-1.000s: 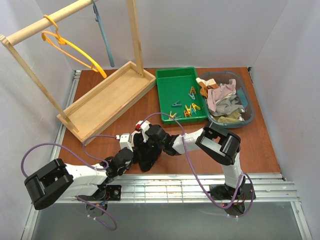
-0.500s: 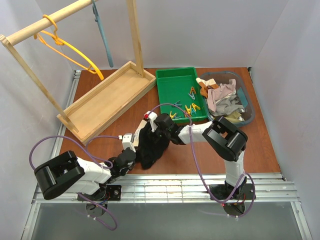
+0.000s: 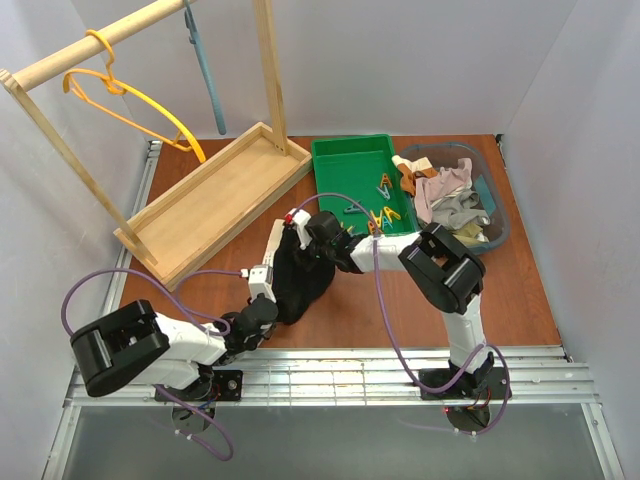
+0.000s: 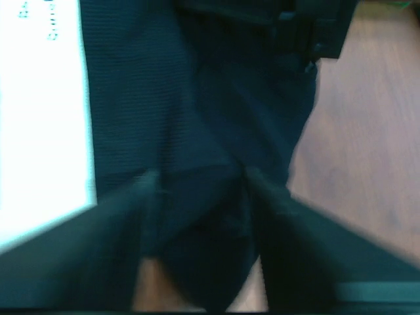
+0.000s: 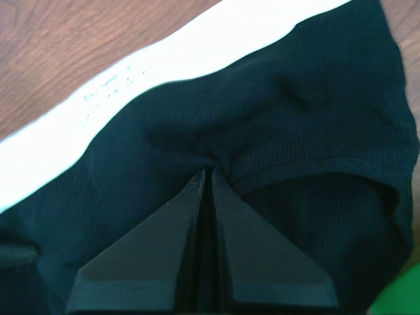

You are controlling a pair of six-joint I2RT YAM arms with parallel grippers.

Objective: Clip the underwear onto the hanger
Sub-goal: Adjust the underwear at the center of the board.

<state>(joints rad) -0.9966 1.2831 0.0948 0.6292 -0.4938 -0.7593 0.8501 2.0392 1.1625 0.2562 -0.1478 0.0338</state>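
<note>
Your bench (image 3: 500, 290) is brown wood, with bare room at its right front and near edge. At the back left stands a wooden rack (image 3: 215, 200). The hanger (image 3: 160, 105), thin and yellow-orange, hangs on its rail, far left and well apart from the garment. A grey-blue hanger (image 3: 207, 75) hangs further along.

A green tray (image 3: 345, 175) holds pegs (image 3: 380, 215). A grey bin (image 3: 445, 149) just beside it holds a clothes pile (image 3: 445, 200).

The underwear (image 3: 298, 280) is at the centre front, between the rack base and the green tray. It is black ribbed knit with a white waistband (image 5: 151, 72). The waistband carries small grey print, too blurred to read.

Your right claw (image 5: 207, 174) is pinched tight on a black fold below the waistband. The left claw (image 4: 203, 177) has its fingers apart, with black fabric between them.
</note>
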